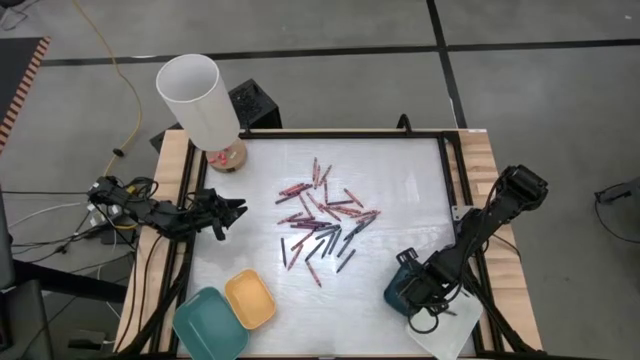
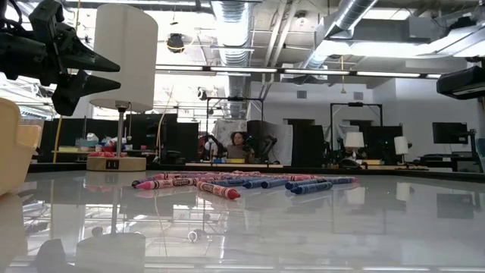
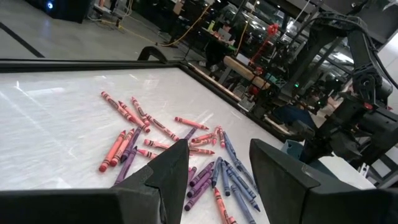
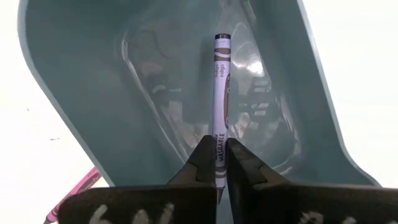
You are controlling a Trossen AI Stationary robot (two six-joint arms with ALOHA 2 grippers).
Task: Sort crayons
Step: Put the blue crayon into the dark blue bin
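Several red, pink, purple and dark blue crayons (image 1: 322, 220) lie scattered flat on the white table's middle, also seen in the low view (image 2: 227, 183) and the left wrist view (image 3: 124, 143). My right gripper (image 1: 415, 290) stands at the near right, pointing down into a dark teal-blue tray (image 4: 93, 81), shut on one indigo crayon (image 4: 221, 93). At the table's left edge my left gripper (image 3: 219, 149) hangs open and level above the surface, with nothing between its fingers. My right gripper pinches the indigo crayon by one end (image 4: 220, 146) between its two fingertips. The fingers come from above, pointing down. The crayon reaches away from the fingers over the tray's inside; whether its free end (image 4: 222, 38) rests on the tray's floor, I cannot tell.
A teal tray (image 1: 208, 325) and a yellow tray (image 1: 250, 298) sit at the near left. A white tray (image 1: 450, 330) lies under the right arm at the near right corner. A white-shaded lamp (image 1: 200, 100) stands at the far left corner. A black frame edges the table.
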